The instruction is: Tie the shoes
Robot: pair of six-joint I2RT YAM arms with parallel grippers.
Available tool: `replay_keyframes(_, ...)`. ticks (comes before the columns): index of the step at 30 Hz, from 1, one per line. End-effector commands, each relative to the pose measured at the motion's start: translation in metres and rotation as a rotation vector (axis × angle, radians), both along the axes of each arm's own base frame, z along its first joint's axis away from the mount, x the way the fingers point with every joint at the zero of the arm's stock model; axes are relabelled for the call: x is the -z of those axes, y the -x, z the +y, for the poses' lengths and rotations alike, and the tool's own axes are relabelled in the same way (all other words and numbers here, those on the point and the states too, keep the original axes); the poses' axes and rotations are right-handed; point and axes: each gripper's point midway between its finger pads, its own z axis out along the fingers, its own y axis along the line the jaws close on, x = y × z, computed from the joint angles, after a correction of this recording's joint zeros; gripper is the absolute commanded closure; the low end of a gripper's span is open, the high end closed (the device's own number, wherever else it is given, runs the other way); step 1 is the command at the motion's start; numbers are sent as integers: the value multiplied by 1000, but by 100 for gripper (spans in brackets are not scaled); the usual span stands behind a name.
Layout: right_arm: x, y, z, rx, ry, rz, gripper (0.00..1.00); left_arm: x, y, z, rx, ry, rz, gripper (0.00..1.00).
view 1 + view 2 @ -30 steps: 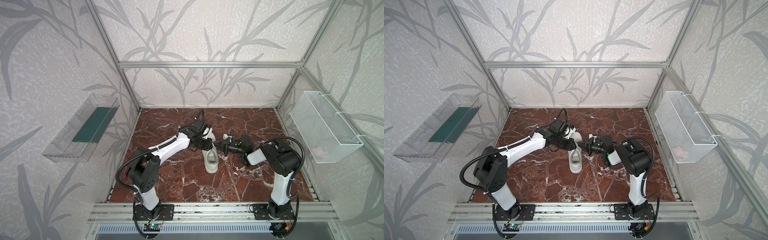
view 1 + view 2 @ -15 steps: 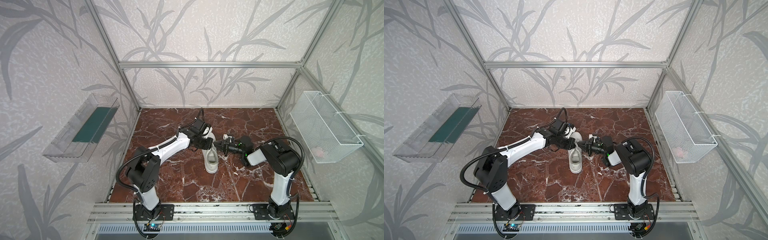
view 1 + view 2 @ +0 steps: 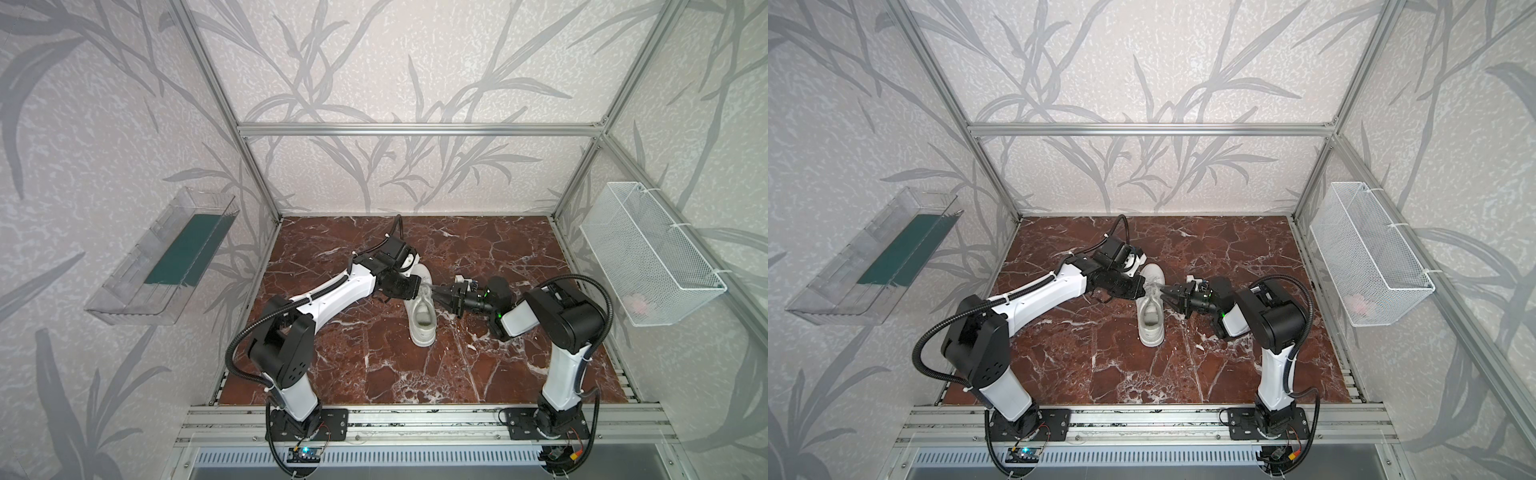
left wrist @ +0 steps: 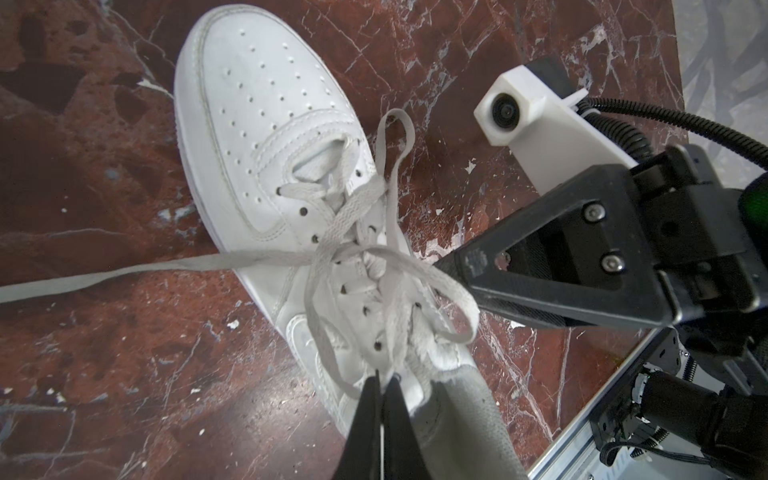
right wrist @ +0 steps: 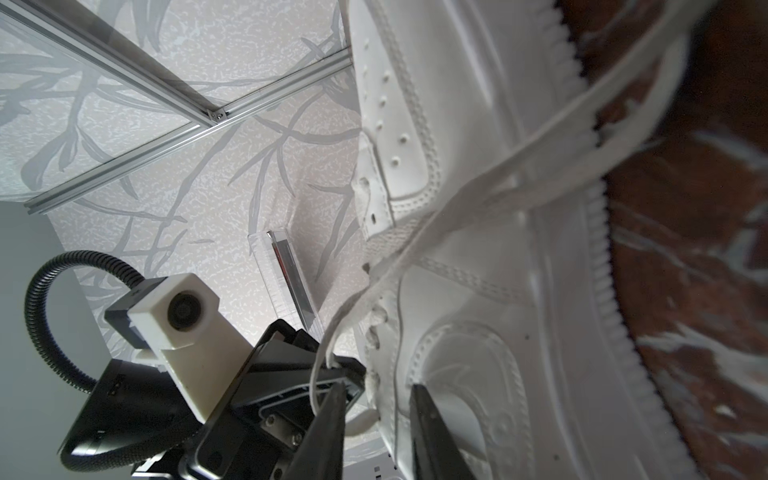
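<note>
White leather low-top sneaker (image 3: 422,307) lies mid-surface, toe toward the far edge; your left gripper (image 4: 380,380) pinches its flat white laces (image 4: 166,268), right gripper's (image 5: 377,388) jaws stand parted: close on the free loop, pull evenly

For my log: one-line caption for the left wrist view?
Left gripper pinches a lace of the white sneaker on red marble; tip of the right gripper at the loose loops.

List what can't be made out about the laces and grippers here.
- Left wrist view: one lace runs off the picture's edge; its end is cut off.
- Both top views: left gripper and right gripper cover the lacing on the shoe.
- Right wrist view: blur hides whether the right gripper's open jaws touch anything.
- Wire basket: pink thing too small, behind mesh.
</note>
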Motion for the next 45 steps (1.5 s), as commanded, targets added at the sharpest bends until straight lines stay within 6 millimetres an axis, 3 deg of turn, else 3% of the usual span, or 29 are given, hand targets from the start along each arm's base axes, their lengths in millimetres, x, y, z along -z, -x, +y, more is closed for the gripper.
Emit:
replay_keyframes(1, -11, 6, -9, -4, 15, -53, 65, -30, -2, 5, 0, 5, -57, 100)
replay_keyframes(5, -1, 12, -27, 17, 91, -55, 54, -51, -8, 6, -10, 21, -104, 100)
replay_keyframes(11, 3, 29, -51, -76, 427, -169, 50, -97, -30, -4, -16, 74, -224, 100)
replay_keyframes(14, -16, 27, -64, -98, 589, -309, 49, -113, -39, -10, -12, 98, -249, 100)
replay_keyframes(19, -57, 14, -67, -121, 706, -587, 49, -128, -50, -20, -3, 136, -269, 100)
replay_keyframes(23, -87, 1, -58, -118, 741, -811, 49, -141, -54, -24, -4, 163, -294, 100)
replay_keyframes(27, -111, -13, -35, -130, 783, -1054, 49, -151, -55, -25, 0, 176, -306, 100)
replay_keyframes(31, -122, -28, -9, -187, 773, -1183, 49, -154, -55, -25, 2, 177, -308, 100)
replay_keyframes(38, -126, -66, 19, -223, 759, -1237, 50, -159, -52, -22, -2, 180, -311, 100)
replay_keyframes(41, -126, -75, 27, -252, 742, -1215, 60, -159, -51, -19, -6, 174, -309, 100)
replay_keyframes(45, -126, -80, 25, -251, 767, -1177, 86, -156, -51, -14, -16, 163, -306, 100)
